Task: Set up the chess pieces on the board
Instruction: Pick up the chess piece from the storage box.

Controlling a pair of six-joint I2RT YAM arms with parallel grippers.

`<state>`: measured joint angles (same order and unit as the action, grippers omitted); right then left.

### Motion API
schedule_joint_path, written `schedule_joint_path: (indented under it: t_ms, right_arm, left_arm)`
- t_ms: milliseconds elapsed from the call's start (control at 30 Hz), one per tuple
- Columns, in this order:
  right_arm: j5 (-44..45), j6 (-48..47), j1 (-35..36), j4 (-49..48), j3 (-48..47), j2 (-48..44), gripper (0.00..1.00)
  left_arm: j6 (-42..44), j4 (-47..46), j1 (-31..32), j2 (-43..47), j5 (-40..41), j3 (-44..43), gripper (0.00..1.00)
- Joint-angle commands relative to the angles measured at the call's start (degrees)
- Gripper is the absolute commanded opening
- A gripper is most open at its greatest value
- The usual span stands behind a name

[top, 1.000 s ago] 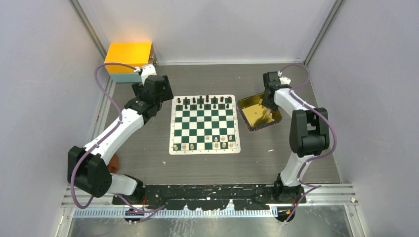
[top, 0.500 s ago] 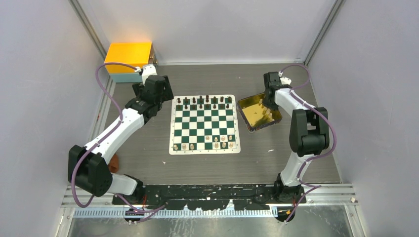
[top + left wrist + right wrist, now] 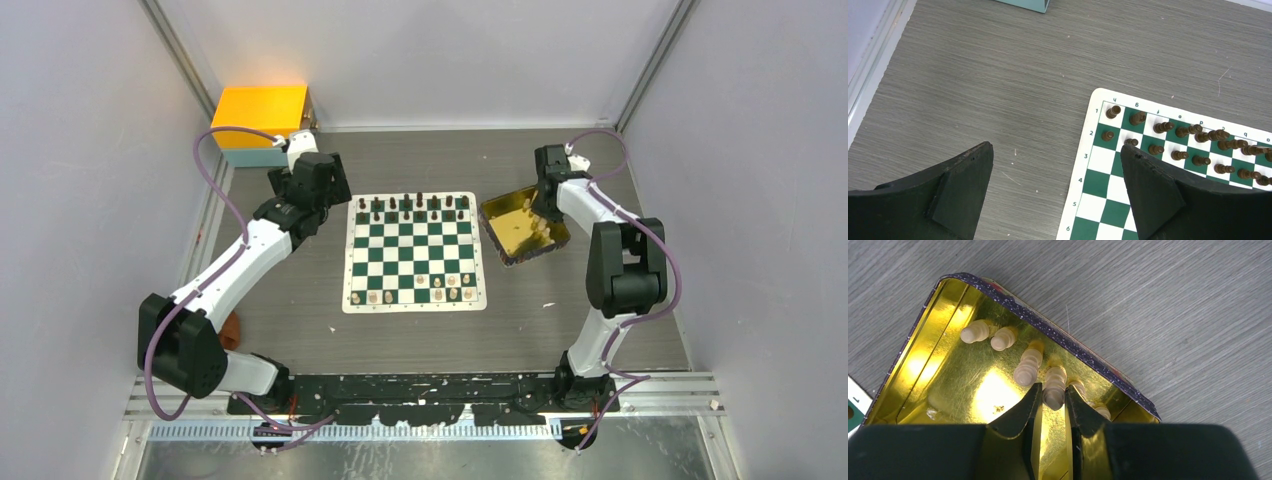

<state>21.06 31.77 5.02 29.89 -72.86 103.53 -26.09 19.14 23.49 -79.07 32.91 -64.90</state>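
Note:
The green and white board [image 3: 414, 252] lies mid-table. Dark chess pieces [image 3: 415, 208] fill its far two rows; several pale ones [image 3: 420, 292] stand along the near rows. In the left wrist view the dark pieces [image 3: 1178, 137] line the board's [image 3: 1098, 182] corner. My left gripper [image 3: 1055, 160] hangs open above the table, left of the board, holding nothing. My right gripper [image 3: 1053, 396] is down inside the gold tray [image 3: 943, 360], shut on a pale chess piece [image 3: 1054, 388]. Several more pale pieces [image 3: 993, 336] lie in the tray beside it.
A yellow box [image 3: 262, 112] on a teal base sits at the back left corner. The gold tray [image 3: 503, 245] stands just right of the board. A small red-brown object [image 3: 232, 330] lies by the left arm's base. Walls close both sides.
The right gripper's fingers have closed onto the pale piece in the tray. The left arm has not moved.

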Motion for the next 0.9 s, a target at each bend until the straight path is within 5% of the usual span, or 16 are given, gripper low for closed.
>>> schedule_joint_path:
  t_ms: [0,867]
  right_arm:
    - [-0.7,0.5,-0.2,-3.2,-1.2,-4.5,0.00]
    - [-1.8,-1.6,4.8,-0.7,-1.7,-13.3,0.00]
  left_arm:
    - [0.5,-2.0,-0.3,0.4,0.5,-1.4,0.98]
    - [0.2,-1.8,-0.3,0.5,0.3,-2.0,0.98]
